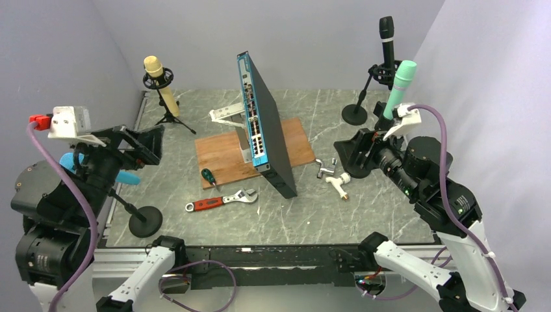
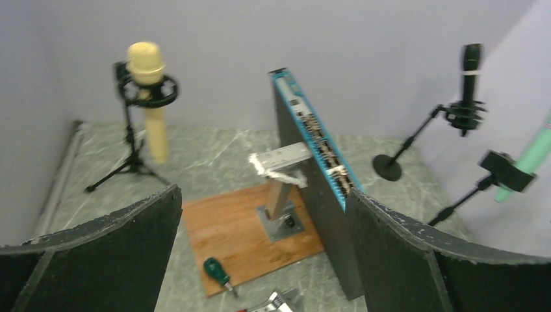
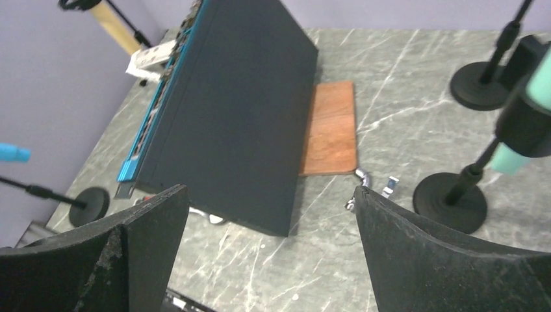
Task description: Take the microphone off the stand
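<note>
Several microphones stand on the table. A yellow one sits in a tripod stand at the back left and also shows in the left wrist view. A black one stands at the back right. A mint green one is clipped in a stand just behind my right arm and shows in the right wrist view. A blue one sits on a round-based stand under my left arm. My left gripper is open and empty, raised and apart from all of them. My right gripper is open and empty, beside the green microphone's stand.
A black network switch with a blue face stands on edge on a wooden board at the centre. A green-handled screwdriver, a red-handled wrench and tap fittings lie in front. Grey walls close three sides.
</note>
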`<action>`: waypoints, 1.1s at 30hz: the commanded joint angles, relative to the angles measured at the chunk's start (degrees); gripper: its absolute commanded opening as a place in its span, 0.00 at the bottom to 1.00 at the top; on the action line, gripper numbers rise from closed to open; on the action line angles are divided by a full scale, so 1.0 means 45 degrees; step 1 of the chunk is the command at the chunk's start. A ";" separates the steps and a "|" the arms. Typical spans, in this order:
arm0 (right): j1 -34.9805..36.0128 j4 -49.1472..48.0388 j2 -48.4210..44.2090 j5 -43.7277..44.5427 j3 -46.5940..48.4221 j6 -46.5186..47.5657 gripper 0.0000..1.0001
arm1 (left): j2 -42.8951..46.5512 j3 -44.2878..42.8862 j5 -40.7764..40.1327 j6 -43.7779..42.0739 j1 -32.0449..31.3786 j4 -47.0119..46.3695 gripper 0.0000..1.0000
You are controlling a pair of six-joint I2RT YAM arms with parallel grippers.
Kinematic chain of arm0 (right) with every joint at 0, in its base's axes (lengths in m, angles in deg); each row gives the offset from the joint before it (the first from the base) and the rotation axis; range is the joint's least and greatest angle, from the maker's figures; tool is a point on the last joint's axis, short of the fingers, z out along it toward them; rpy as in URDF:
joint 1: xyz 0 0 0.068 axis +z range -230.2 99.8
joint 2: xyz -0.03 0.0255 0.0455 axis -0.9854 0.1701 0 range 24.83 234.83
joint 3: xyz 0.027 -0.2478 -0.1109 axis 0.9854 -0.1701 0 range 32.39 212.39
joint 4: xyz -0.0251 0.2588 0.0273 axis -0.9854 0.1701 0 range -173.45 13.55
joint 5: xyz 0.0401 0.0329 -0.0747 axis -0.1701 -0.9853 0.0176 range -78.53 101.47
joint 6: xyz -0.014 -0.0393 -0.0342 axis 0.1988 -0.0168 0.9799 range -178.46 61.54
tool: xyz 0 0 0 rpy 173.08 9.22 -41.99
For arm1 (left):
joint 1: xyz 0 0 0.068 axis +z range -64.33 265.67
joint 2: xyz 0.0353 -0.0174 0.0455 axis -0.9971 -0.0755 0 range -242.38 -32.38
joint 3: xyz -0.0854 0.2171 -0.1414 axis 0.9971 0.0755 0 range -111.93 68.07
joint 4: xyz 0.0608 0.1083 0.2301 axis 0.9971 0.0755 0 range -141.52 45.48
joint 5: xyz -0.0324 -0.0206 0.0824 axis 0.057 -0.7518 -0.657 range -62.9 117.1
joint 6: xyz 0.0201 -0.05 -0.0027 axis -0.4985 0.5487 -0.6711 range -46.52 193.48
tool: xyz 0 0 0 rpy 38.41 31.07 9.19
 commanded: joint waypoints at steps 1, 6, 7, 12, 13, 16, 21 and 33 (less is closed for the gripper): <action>-0.0058 -0.0940 0.0007 -0.1841 -0.0180 0.0218 1.00 | -0.0505 -0.1334 -0.3096 0.0017 0.0068 0.2807 0.99; -0.0063 -0.0821 0.0179 -0.2081 -0.0288 0.0257 1.00 | -0.0508 -0.1775 -0.4646 0.0464 0.0071 0.4325 0.99; -0.0071 -0.0802 0.0189 -0.2084 -0.0297 0.0257 1.00 | -0.0370 -0.1662 -0.4728 0.0623 0.0068 0.4404 0.99; -0.0058 -0.0707 0.0306 -0.2150 -0.0190 0.0369 1.00 | 0.0167 -0.1328 -0.5133 0.1158 0.0068 0.4886 0.99; -0.0056 -0.0681 0.0351 -0.2183 -0.0166 0.0388 1.00 | 0.0271 -0.1287 -0.5224 0.1208 0.0068 0.4982 0.99; -0.0062 -0.0660 0.0478 -0.2271 -0.0196 0.0360 1.00 | 0.0570 -0.1126 -0.5466 0.1290 0.0068 0.5063 0.99; -0.0053 -0.0473 0.0827 -0.2437 -0.0113 0.0258 1.00 | 0.1101 -0.0332 -0.5705 0.1415 0.0068 0.5351 0.96; -0.0067 -0.0938 0.1180 -0.3422 -0.0273 -0.0052 1.00 | 0.2155 0.2410 -1.0374 0.2491 0.0068 0.5428 0.99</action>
